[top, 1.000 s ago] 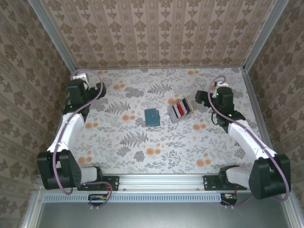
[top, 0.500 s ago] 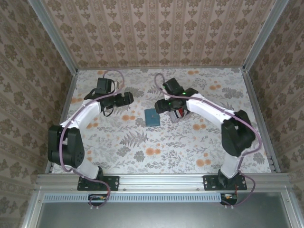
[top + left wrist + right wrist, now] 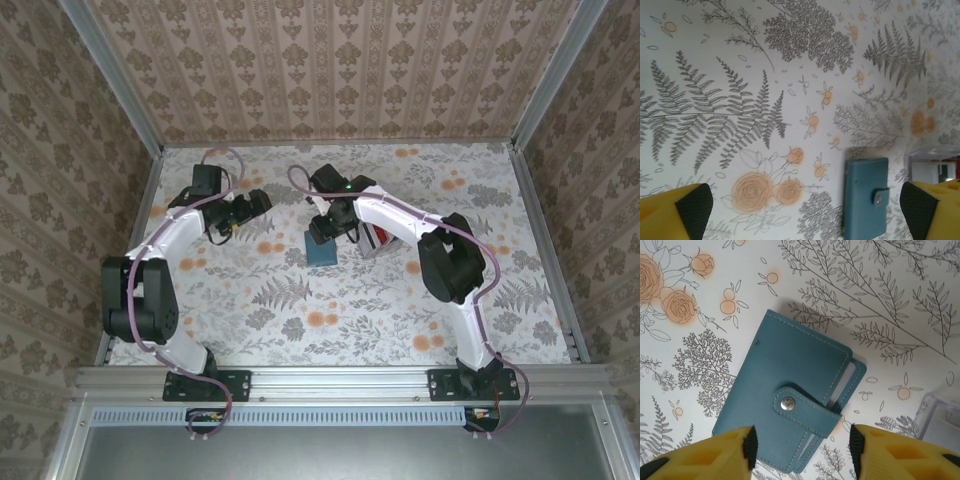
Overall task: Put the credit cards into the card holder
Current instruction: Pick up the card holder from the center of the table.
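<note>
R pincer parted over the shut card holder; L pincer wide open, holding nothing.

Wrist view: the teal card holder lies flat on the floral tabletop, snap strap fastened, slanted vs. the R pincer. Its strap end sits in the gap between the two yellow fingers, and its lower corner runs under the left-hand one. The fingers are about half apart w/ nothing gripped (can't tell if the pads touch the leather). Top view: the holder is mid-tabletop, directly under the R pincer. The clear rack w/ the cards stands just beside it on the right. The L pincer hangs well apart to the holder's left.
</note>
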`<action>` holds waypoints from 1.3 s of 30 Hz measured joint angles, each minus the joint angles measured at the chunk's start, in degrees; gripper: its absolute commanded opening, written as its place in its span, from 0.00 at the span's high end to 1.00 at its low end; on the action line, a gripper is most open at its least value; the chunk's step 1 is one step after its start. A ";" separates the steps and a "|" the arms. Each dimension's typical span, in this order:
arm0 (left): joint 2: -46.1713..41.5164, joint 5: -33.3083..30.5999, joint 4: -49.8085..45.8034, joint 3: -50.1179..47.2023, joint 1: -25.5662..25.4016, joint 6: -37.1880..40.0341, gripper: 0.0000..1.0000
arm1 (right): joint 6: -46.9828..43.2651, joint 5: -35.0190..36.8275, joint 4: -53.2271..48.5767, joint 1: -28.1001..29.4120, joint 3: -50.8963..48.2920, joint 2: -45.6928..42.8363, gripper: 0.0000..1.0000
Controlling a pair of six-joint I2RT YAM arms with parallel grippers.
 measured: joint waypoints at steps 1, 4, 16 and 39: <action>0.33 0.02 0.52 0.00 -0.26 -0.57 0.00 | -0.17 -0.17 -0.33 0.00 0.68 0.55 0.50; 2.25 0.35 1.25 0.22 -1.07 -1.42 0.02 | -0.42 -0.63 -0.90 0.02 2.51 2.58 0.53; 7.61 2.51 0.04 3.54 -1.68 -1.44 0.07 | -1.90 -1.18 -3.15 0.44 6.80 7.50 0.58; 7.61 2.82 0.66 3.45 -1.68 -1.46 0.08 | -3.56 4.48 -3.48 2.69 6.27 8.41 1.00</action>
